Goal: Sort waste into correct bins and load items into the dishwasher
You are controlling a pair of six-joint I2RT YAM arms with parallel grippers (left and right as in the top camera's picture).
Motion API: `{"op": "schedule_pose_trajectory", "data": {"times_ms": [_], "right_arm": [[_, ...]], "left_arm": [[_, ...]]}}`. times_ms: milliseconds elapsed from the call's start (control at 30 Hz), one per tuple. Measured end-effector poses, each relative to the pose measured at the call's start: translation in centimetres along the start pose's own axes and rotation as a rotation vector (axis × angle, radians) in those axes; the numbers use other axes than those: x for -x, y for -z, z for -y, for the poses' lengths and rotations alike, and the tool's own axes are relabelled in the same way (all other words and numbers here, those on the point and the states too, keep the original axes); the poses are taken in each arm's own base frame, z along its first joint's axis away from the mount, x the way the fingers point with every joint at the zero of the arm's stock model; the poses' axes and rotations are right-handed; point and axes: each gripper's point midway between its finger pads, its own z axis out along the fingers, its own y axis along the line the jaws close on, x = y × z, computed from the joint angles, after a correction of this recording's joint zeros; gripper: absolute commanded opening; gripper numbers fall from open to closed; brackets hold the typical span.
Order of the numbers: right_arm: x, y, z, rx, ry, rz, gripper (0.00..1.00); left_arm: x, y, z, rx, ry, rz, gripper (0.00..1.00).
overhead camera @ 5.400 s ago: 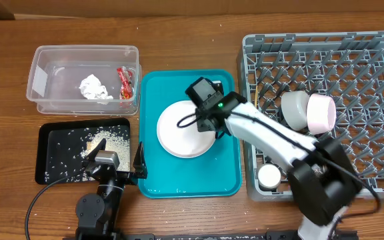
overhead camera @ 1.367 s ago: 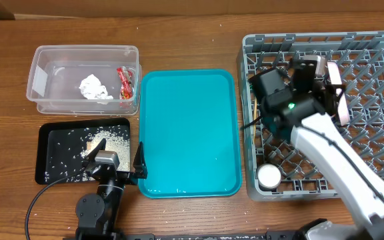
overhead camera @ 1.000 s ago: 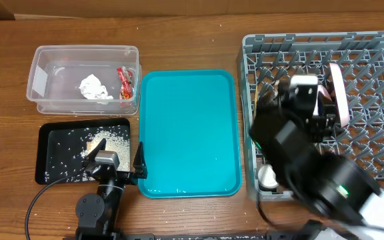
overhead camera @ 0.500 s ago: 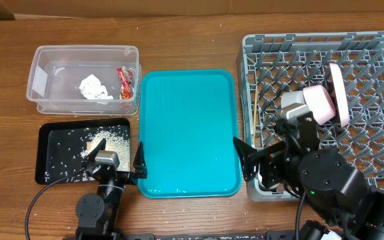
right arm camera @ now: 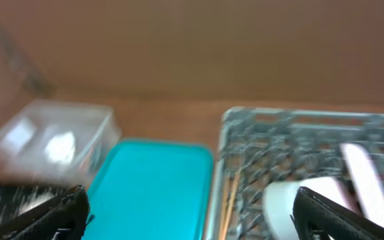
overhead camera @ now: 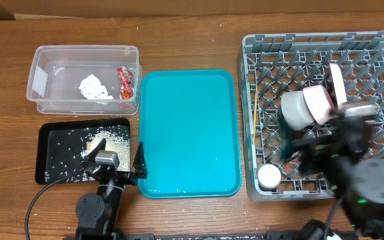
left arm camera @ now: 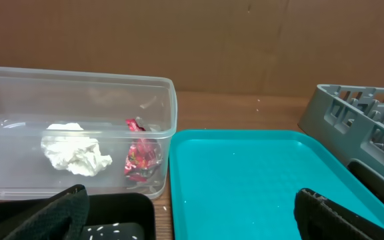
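Both grippers are spread wide and empty: the left gripper [left arm camera: 192,200] is at the near edge of the one black tray [overhead camera: 52,167] of scraps [overhead camera: 99,143], and the right gripper [right arm camera: 191,200] is blurred over the rack's [overhead camera: 379,47] near side. The rack holds one upright plate [overhead camera: 337,83], two bowls [overhead camera: 295,112], one cup [overhead camera: 269,176], and chopsticks [overhead camera: 255,120] at its left edge. The far-left tub [overhead camera: 45,80] holds one napkin [overhead camera: 93,87] and one wrapper [overhead camera: 125,81]. One teal tray [overhead camera: 189,133] lies between.

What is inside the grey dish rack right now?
Two bowls, a plate on edge, a small cup and chopsticks. The right arm covers the rack's near right part, hiding whatever lies there.
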Motion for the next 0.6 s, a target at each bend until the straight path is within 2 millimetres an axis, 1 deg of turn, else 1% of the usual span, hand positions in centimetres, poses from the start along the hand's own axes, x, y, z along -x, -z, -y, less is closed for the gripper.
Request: {"op": "schedule_pose_trajectory", "data": {"times_ms": [33,100,133,167,267,333,400,467,600], "right_arm": [[0.8,0.2,0.9,-0.02,-0.023,0.034,1.0],[2.0,0.3,1.9,-0.029,-0.038,0.088,1.0],[2.2,0.2,2.4,-0.032,-0.034,0.109,1.0],[2.0,0.1,3.0,-0.04,-0.027,0.12,1.0],[0.2,-0.8,4.6,-0.064,-0.013,0.113,1.0],[-1.9,-1.5,5.8,-0.08,-0.017,0.095,1.0],[-3.9,-2.1,6.5,-0.08,-0.022,0.093,1.0],[-6.1,-2.4,6.7,-0.057,-0.022,0.103,1.0],[-8.8,-2.0,6.3,0.0,-0.004,0.196,1.0]], "left_arm": [[0.0,0.0,0.0,0.0,0.0,0.0,1.0],[0.0,0.0,0.0,0.0,0.0,0.0,1.0],[0.0,0.0,0.0,0.0,0.0,0.0,1.0],[0.0,0.0,0.0,0.0,0.0,0.0,1.0],[0.0,0.0,0.0,0.0,0.0,0.0,1.0],[0.0,0.0,0.0,0.0,0.0,0.0,1.0],[0.0,0.0,0.0,0.0,0.0,0.001,1.0],[0.0,0.0,0.0,0.0,0.0,-0.001,1.0],[0.0,0.0,0.0,0.0,0.0,0.001,1.0]]}}
